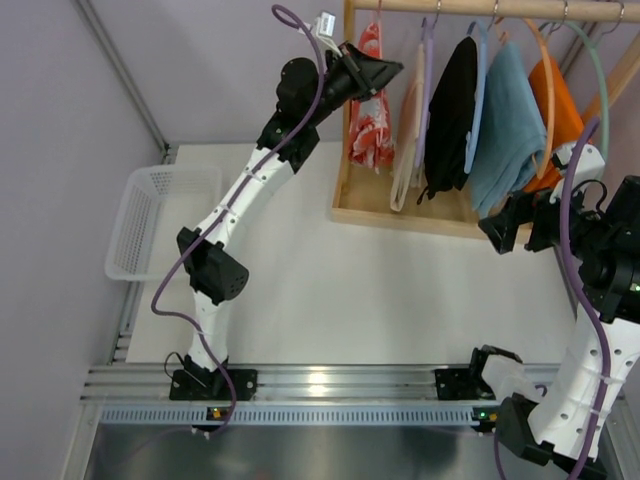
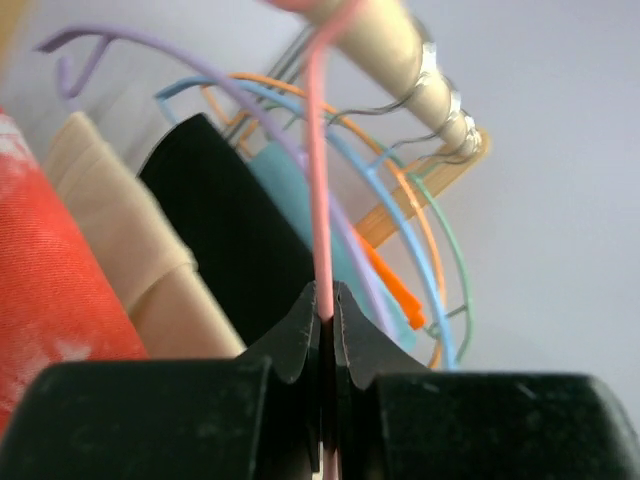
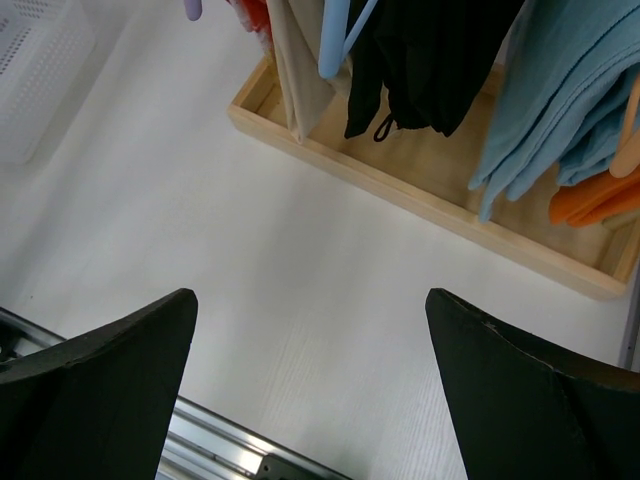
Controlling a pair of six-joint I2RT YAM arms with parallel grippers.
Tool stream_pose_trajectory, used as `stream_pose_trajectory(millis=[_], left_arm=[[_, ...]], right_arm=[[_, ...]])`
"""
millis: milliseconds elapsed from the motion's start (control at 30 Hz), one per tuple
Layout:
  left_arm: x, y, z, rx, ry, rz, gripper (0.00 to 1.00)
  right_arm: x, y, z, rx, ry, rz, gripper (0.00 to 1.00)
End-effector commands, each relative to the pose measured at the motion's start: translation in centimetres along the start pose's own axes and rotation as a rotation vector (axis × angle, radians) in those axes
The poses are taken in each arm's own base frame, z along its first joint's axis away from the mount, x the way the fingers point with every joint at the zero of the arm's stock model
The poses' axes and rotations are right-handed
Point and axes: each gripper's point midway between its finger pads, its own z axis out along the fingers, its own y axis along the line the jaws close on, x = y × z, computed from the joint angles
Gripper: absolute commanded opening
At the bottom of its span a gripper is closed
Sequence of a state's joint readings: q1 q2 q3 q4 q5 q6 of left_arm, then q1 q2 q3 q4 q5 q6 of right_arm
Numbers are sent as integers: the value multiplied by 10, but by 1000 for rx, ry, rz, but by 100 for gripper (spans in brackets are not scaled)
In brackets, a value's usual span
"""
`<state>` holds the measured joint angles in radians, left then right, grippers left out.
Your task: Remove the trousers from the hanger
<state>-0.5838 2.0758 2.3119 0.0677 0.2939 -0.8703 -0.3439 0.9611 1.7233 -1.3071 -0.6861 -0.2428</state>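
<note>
The red trousers (image 1: 370,120) with a white print hang at the left end of the wooden rail (image 1: 480,8); they show at the left edge of the left wrist view (image 2: 50,290). The pale-pink hanger (image 2: 320,170) runs up to the rail. My left gripper (image 1: 385,70) is raised at the rail's left end and is shut on the pink hanger wire (image 2: 327,300). My right gripper (image 1: 500,230) is open and empty (image 3: 310,300), high over the table in front of the rack.
The wooden rail holds beige (image 1: 410,130), black (image 1: 448,110), teal (image 1: 510,125) and orange (image 1: 555,110) garments on lilac, blue, orange and green hangers. A white basket (image 1: 150,215) stands at the left. A metal rail (image 1: 330,385) runs along the near edge.
</note>
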Motion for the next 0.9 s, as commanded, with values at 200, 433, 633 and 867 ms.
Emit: stream_pose_trajectory(millis=[200,433,633,867], left_arm=[[-68,-159,-61,340,-170,131,0],[-27,-151,-104,293,-17,0,0],[-18,-166,-150,285,16,5,0],[-23,-159,-185,182,-32,21,0]], right_arm=[[-42,16,-14,-33,-177,-78,99],[-86,41,-18,-177,-355,-21,99],[-137,55,-22,-330,-482,108,99],[-184,78,3,-438,-511,256,100]])
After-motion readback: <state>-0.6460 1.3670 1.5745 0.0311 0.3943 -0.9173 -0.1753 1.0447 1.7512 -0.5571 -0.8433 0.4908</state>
